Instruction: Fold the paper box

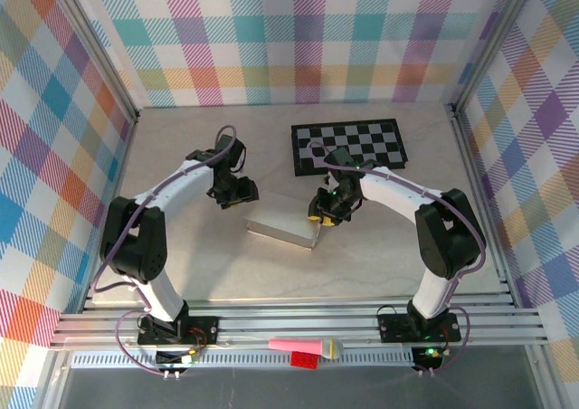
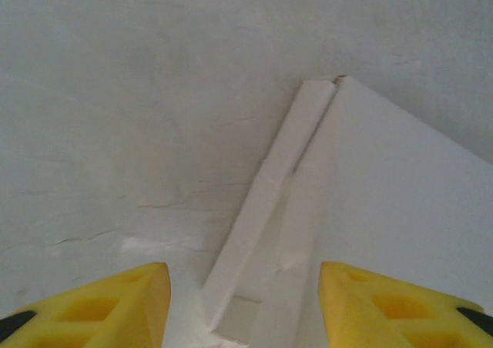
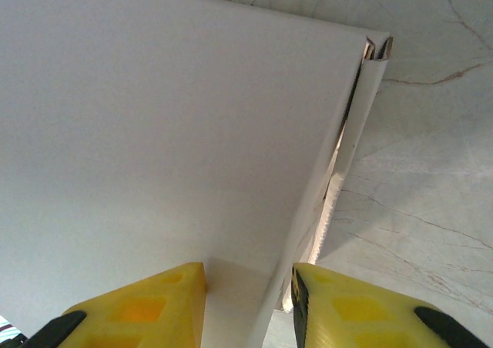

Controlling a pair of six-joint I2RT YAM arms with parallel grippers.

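The paper box point(image 1: 280, 225) lies flat in the middle of the table, a slim white rectangle. My left gripper point(image 1: 237, 196) hovers at its far left corner. In the left wrist view that gripper point(image 2: 244, 290) is open, its yellow fingertips point(image 2: 142, 294) wide apart, with a narrow side flap point(image 2: 269, 198) of the box point(image 2: 400, 209) lying between them untouched. My right gripper point(image 1: 321, 214) is at the box's right end. In the right wrist view it point(image 3: 249, 290) straddles the box's side edge point(image 3: 339, 155), one finger over the top panel point(image 3: 154, 117) and the other outside the wall, with a gap left.
A black-and-white checkerboard mat point(image 1: 348, 147) lies at the back right, just behind the right arm. Plaid walls with metal posts close in the table on three sides. A pink and red object point(image 1: 303, 347) rests on the front rail between the arm bases.
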